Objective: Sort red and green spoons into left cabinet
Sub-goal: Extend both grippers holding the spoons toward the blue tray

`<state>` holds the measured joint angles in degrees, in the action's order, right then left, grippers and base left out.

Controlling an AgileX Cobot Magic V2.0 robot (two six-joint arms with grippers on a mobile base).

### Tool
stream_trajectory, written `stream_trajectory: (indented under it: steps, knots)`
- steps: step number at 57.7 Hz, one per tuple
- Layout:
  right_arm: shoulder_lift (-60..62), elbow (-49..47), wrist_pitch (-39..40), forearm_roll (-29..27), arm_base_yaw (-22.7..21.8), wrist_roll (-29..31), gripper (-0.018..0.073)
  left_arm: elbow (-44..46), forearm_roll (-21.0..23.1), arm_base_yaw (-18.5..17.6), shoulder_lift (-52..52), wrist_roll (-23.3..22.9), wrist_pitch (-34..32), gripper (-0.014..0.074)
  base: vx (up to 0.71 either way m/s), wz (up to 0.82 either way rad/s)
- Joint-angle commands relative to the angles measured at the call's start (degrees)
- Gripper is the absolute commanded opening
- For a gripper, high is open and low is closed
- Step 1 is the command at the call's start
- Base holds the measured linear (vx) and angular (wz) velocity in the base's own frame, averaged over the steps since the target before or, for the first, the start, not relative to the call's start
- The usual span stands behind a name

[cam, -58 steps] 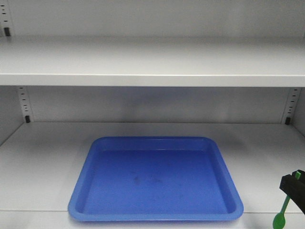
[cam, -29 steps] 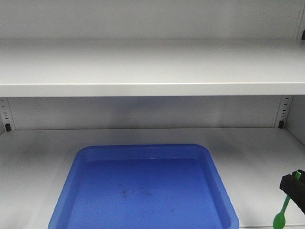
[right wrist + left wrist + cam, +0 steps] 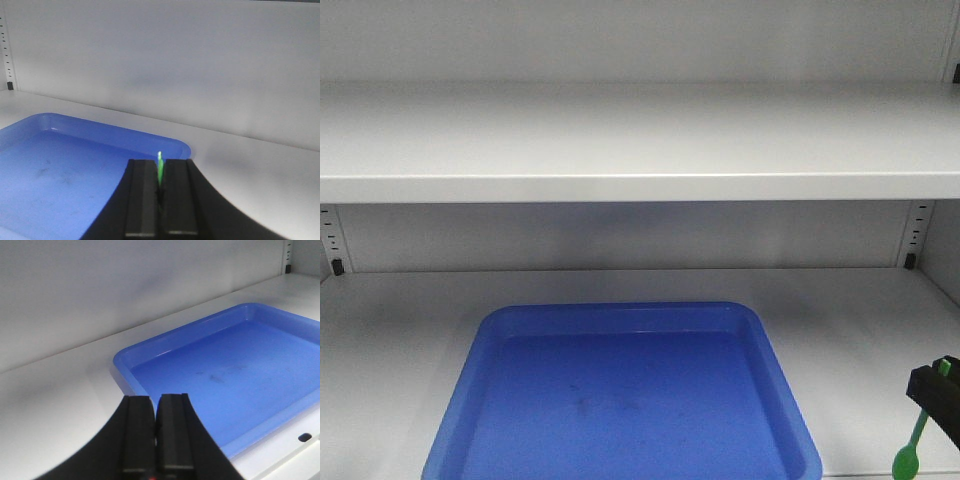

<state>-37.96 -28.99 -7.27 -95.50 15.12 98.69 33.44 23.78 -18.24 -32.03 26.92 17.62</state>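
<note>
The thin, bright green plastic spoon (image 3: 917,432) hangs from the black right claw (image 3: 942,385). Its slender handle is pinched near the top, and its small oval bowl points down below the claw. In the right wrist view the two fingers (image 3: 142,200) are closed tight on that handle, and a short green tip pokes up between them.

Ahead of this claw and to its left lies a shallow blue plastic tray (image 3: 775,375) with rounded corners. The tray rests flat on the lower shelf (image 3: 880,320) of the light grey-white cabinet (image 3: 620,140). A second wide shelf runs across above the claw, and a slotted rail stands at the back corner.

The black left claw (image 3: 156,405) has its fingers pressed together with no gap between them. The same tray sits ahead of it and to its right, near but not touching. At the very bottom of the left wrist view, a speck of red (image 3: 152,478) shows where the fingers meet. It is too small to tell whether it is a spoon held there.
</note>
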Motion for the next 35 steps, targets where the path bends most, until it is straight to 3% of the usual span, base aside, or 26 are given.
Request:
stream_trajectory:
  steps: [1,35]
  knots:
    - [0.2,-1.7,-1.0,-0.5,0.1,-0.1,-0.0003,1.7,0.9,-0.3,0.0,-0.2,-4.5,0.0,0.0,0.0]
    - [0.2,-1.7,-1.0,-0.5,0.1,-0.1,-0.0003,1.7,0.9,-0.3,0.0,-0.2,-4.5,0.0,0.0,0.0]
